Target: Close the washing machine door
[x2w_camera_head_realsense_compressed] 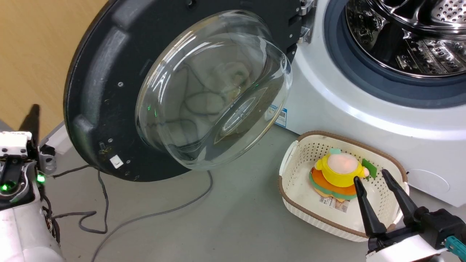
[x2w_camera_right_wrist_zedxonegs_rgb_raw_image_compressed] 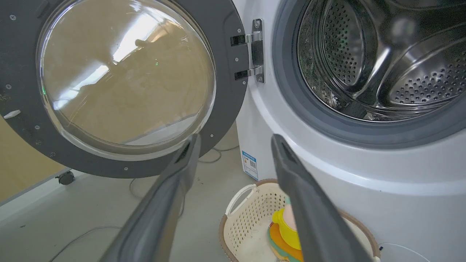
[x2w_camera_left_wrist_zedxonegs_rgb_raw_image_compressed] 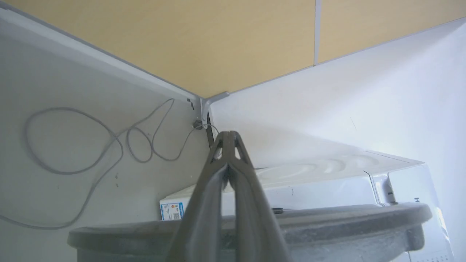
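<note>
The washing machine door [x2w_camera_head_realsense_compressed: 95, 87] stands wide open, its black rim and bulging glass bowl facing me, hinged at the left of the washing machine [x2w_camera_head_realsense_compressed: 338, 105]. The steel drum [x2w_camera_head_realsense_compressed: 418, 36] is exposed. My left gripper [x2w_camera_head_realsense_compressed: 34, 117] is shut and empty at the far left, just outside the door's outer edge. In the left wrist view its fingers [x2w_camera_left_wrist_zedxonegs_rgb_raw_image_compressed: 228, 138] are pressed together above the door's rim [x2w_camera_left_wrist_zedxonegs_rgb_raw_image_compressed: 327, 220]. My right gripper [x2w_camera_head_realsense_compressed: 370, 176] is open and empty over the basket. The right wrist view has its fingertips [x2w_camera_right_wrist_zedxonegs_rgb_raw_image_compressed: 236, 140] spread in front of the door [x2w_camera_right_wrist_zedxonegs_rgb_raw_image_compressed: 225, 47] and the machine front [x2w_camera_right_wrist_zedxonegs_rgb_raw_image_compressed: 364, 171].
A cream basket [x2w_camera_head_realsense_compressed: 291, 156] with a brown rim sits on the floor against the machine and holds a yellow and orange plush toy [x2w_camera_head_realsense_compressed: 340, 171]. A grey cable [x2w_camera_head_realsense_compressed: 153, 214] loops over the floor under the door. A tan wall [x2w_camera_head_realsense_compressed: 32, 54] runs behind the door.
</note>
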### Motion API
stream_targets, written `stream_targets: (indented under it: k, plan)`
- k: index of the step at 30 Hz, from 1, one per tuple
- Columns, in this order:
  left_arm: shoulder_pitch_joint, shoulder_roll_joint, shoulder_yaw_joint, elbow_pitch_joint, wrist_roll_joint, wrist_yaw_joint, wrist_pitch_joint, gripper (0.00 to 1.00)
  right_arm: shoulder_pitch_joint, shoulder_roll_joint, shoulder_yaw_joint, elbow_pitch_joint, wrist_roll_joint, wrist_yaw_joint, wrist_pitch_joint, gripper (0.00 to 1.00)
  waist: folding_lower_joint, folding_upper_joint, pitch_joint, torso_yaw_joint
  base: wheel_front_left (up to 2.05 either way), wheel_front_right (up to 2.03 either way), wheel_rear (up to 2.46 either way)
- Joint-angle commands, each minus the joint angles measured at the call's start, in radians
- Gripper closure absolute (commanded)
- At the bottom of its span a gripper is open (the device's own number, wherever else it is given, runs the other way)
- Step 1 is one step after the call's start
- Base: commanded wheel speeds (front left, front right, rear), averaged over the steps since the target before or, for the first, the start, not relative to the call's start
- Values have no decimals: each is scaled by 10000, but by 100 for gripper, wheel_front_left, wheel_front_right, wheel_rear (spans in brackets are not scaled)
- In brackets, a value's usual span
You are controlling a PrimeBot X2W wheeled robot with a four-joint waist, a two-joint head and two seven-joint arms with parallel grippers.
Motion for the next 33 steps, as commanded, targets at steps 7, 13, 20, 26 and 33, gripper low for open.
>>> stream_targets:
  k: [7, 13, 20, 26, 33]
  plan:
    - [146, -54, -131, 71, -1020, -195, 1994, 100, -93, -5, 21, 34, 29, 8, -45, 0, -1, 0, -108, -119, 0, 0, 0]
    - [966, -110, -449, -386, -1320, -490, 3193, 100, -69, 171, -5, 122, 67, 8, -45, 0, -1, 0, -408, -244, 0, 0, 0]
    - [2098, -382, -697, -1478, -1600, -433, 4205, 100, 186, 441, -170, 243, 83, 8, -45, 0, -1, 0, -911, -355, 0, 0, 0]
    - [3052, -663, -1162, -2578, -1817, -174, 5179, 100, 429, 644, -321, 274, 117, 8, -45, 0, -1, 0, -1315, -500, 0, 0, 0]
    - [3940, -1030, -1850, -3762, -2229, 157, 5748, 100, 545, 758, -398, 295, 97, 8, -45, 0, -1, 0, -1567, -819, 0, 0, 0]
